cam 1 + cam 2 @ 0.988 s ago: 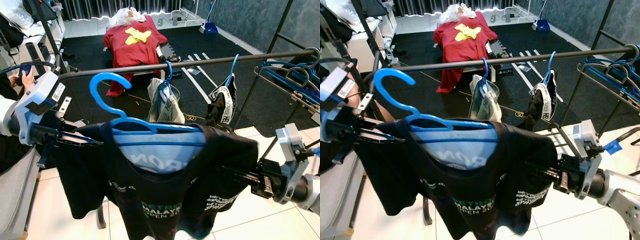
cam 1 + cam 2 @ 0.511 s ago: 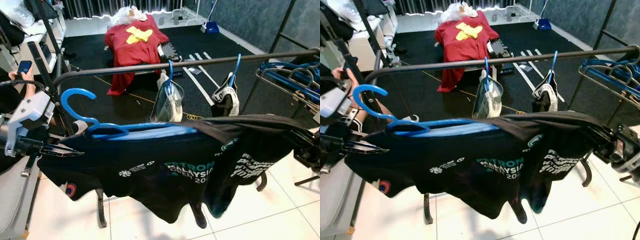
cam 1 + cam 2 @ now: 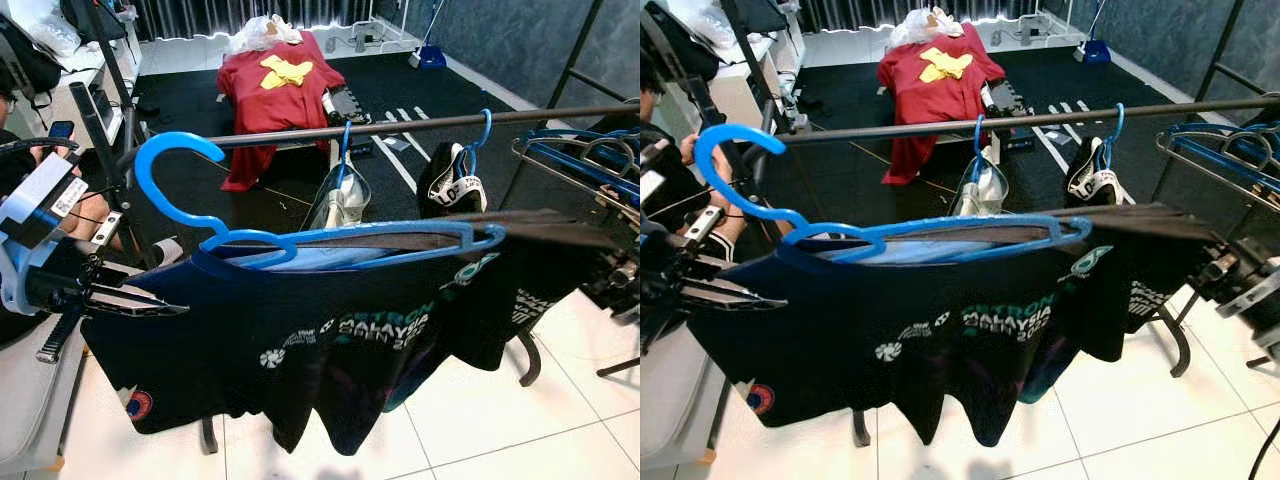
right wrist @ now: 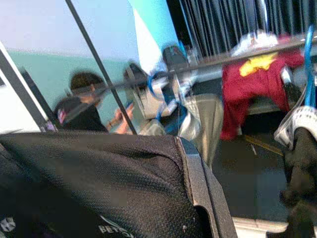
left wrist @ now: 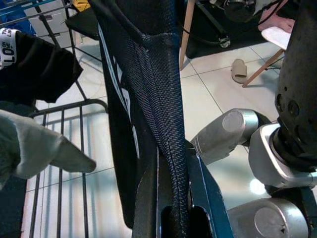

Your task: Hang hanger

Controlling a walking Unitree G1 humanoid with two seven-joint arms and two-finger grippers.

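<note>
Blue hanger carries a black shirt with teal-and-white lettering.

- The blue hanger has swung from facing the camera a second ago to lying nearly level, its far end now bare of cloth.
- The black shirt has been pulled wide between the two pincers; its white and green print now reads across the front.
- The left pincer has stayed at about the same height.
- The right pincer has moved out toward the view's right edge.
</note>
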